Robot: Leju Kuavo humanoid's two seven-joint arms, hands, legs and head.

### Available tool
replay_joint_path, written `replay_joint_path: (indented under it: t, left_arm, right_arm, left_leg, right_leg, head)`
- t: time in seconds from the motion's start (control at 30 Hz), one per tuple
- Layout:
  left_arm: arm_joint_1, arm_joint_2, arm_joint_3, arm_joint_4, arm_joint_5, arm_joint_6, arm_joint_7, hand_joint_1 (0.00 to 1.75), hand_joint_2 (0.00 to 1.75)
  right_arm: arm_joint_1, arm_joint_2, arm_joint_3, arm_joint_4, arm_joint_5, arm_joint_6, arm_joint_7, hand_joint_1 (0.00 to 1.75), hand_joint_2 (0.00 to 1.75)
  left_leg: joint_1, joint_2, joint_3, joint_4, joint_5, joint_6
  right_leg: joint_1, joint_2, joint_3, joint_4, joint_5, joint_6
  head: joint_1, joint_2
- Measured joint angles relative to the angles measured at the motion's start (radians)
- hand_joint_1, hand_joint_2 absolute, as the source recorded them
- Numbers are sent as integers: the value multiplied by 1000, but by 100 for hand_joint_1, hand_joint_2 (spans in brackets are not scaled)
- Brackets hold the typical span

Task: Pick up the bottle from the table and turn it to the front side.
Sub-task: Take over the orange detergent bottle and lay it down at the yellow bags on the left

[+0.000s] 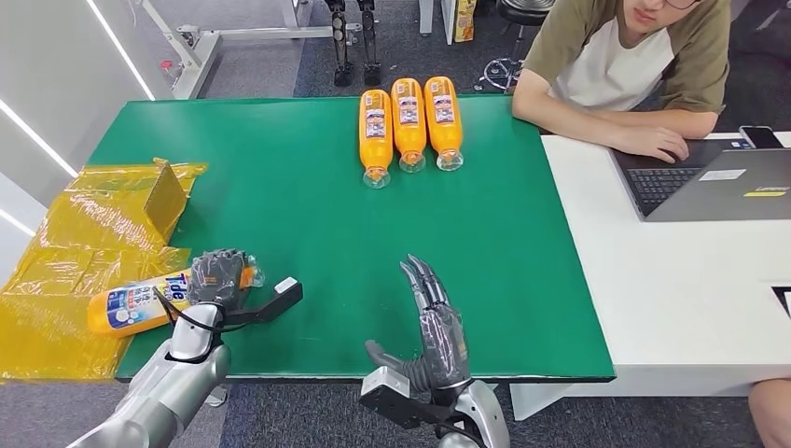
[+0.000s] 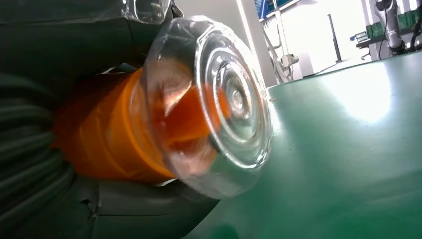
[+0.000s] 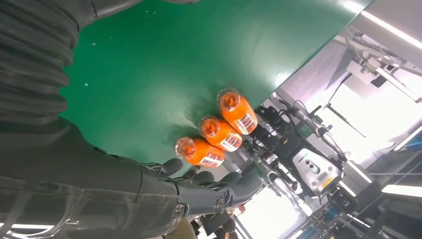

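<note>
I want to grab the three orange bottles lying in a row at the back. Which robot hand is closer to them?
Right. The right robot hand hovers open over the green table, almost straight below the three bottles. The left robot hand grips another bottle at the table's left edge, farther off.

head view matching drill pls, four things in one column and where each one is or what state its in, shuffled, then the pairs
Things:
1. left hand
2. right hand
3. three orange bottles
4. laptop

Places or states:
A. lying side by side at the far edge of the green table
B. open on the white table in front of a person
C. gripping the Tide bottle near its clear cap
D. holding nothing, fingers apart, over the green table's near side

Pairs: 1-C, 2-D, 3-A, 4-B
</note>
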Motion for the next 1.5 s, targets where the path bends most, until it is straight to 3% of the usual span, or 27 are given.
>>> replay_joint_path:
  t: [0.07, 0.1, 0.33, 0.57, 0.93, 1.17, 1.33, 1.5]
  left_arm:
    - [3, 2, 10, 0, 3, 12, 0, 25, 175]
    - [5, 2, 18, 0, 7, 16, 0, 0, 175]
    - [11, 0, 93, 1, 68, 13, -33, 0, 175]
    - [0, -21, 210, 1, 214, -20, -159, 0, 175]
    - [-20, -64, 464, -10, 524, -76, -534, 0, 175]
    - [-33, -88, 574, -60, 676, 38, -796, 0, 175]
    - [-17, -109, 596, -172, 894, 97, -900, 0, 175]
    - [58, -129, 501, -399, 1190, 111, -908, 0, 175]
  right_arm:
    - [-6, 1, 3, 10, -7, 2, -4, 0, 175]
    - [-8, 1, 4, 14, -12, 2, -7, 0, 175]
    - [-21, 4, 9, 42, -29, 0, -20, 0, 175]
    - [-24, 4, 10, 49, -32, -1, -20, 0, 175]
    - [-22, 4, 10, 54, -46, -8, -19, 0, 175]
    - [-12, 4, 4, 52, -44, -27, -19, 0, 175]
    - [2, 1, -2, 44, -40, -53, -16, 0, 175]
    - [20, -2, -12, 27, -76, -103, -35, 0, 175]
  left_leg:
    - [0, 0, 0, 0, 0, 0]
    - [0, 0, 0, 0, 0, 0]
    - [0, 0, 1, 0, 0, 0]
    - [0, 0, 1, 0, 0, 0]
    - [0, 0, 1, 0, 0, 0]
    - [0, 0, 1, 0, 0, 0]
    - [0, 0, 1, 0, 0, 0]
    - [0, 0, 1, 0, 0, 0]
  right_leg:
    - [0, 0, 0, 0, 0, 0]
    - [0, 0, 0, 0, 0, 0]
    - [0, 0, 0, 0, -1, -1]
    - [0, 0, 0, 0, -1, -1]
    - [0, 0, 0, 0, -1, -1]
    - [0, 0, 0, 0, -1, -1]
    - [0, 0, 0, -1, -1, -1]
    - [0, -1, 0, -1, -1, -1]
  head:
    - [0, 0]
    - [0, 0]
    - [0, 0]
    - [0, 0]
    - [0, 0]
    - [0, 0]
    - [0, 0]
    - [0, 0]
